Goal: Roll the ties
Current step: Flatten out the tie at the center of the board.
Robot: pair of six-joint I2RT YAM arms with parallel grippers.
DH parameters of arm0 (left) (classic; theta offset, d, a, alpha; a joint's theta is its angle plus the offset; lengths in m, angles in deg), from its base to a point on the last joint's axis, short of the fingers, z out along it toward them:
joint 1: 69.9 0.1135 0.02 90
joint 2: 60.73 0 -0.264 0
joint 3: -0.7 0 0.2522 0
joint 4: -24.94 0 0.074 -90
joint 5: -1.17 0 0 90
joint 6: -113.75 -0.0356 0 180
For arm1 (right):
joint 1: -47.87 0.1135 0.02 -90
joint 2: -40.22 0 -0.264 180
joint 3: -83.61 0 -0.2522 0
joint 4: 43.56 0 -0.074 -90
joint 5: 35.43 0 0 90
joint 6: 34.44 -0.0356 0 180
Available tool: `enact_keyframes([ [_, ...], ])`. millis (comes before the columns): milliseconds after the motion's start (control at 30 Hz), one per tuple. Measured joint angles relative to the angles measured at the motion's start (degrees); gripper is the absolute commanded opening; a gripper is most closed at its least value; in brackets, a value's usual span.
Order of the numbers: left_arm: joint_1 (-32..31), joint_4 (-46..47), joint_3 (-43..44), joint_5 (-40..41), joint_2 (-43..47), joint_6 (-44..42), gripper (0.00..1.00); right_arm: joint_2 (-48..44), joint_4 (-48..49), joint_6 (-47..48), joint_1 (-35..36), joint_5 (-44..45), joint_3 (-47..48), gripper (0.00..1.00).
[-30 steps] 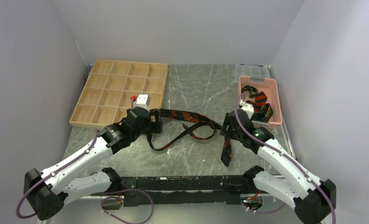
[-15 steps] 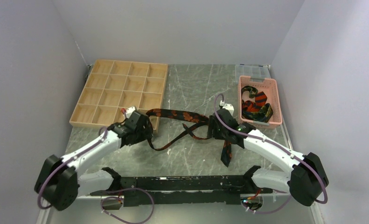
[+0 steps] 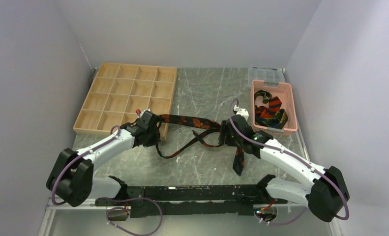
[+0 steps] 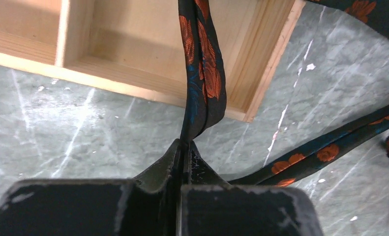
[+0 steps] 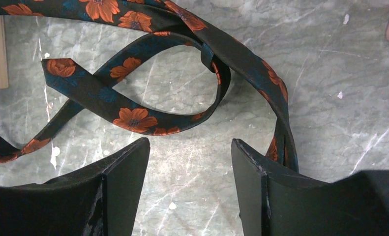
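A black tie with orange-red flowers [image 3: 197, 123] lies in loose loops across the marble table, from the wooden tray's corner to a wide end [image 3: 238, 160] near the front. My left gripper [image 3: 154, 133] is at the tray's near right corner, shut on a folded stretch of this tie [image 4: 202, 73]. That stretch rises from the closed fingertips [image 4: 185, 143] over the tray's edge. My right gripper [image 3: 225, 133] hovers open just above the table beside the tie's loop [image 5: 133, 118]. Nothing lies between its fingers [image 5: 128, 162], and one strand runs past the right finger.
A wooden tray with several compartments [image 3: 126, 65] fills the back left. A pink slotted basket [image 3: 293, 110] at the back right holds more ties [image 3: 268, 110], with a clear plastic box [image 3: 266, 73] behind it. Walls close in on three sides.
My left gripper has shut on the tie and settled by the tray's corner. The right arm swung left to the tie's loop a second ago and has barely moved since.
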Motion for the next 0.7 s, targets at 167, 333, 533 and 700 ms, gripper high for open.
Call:
enact_keyframes([
  [167, -1.2, -6.0, 3.2, 4.2, 1.1, -1.7, 0.03, -1.6, -1.0, -0.7, 0.0, 1.7, -0.1, 0.83],
  [333, -8.2, -18.9, 13.4, 15.0, 4.8, -1.3, 0.03, -2.5, -2.0, -0.9, -1.7, 2.6, -1.3, 0.79],
  [533, -13.2, -28.2, 24.4, 23.5, 5.6, -0.6, 0.03, 3.4, -1.7, 0.5, -1.9, 3.0, -0.8, 0.76],
  [700, -14.2, -31.4, 28.2, 25.9, 4.9, -1.1, 0.03, 15.8, -1.7, 2.6, 0.4, 5.2, 4.3, 0.76],
])
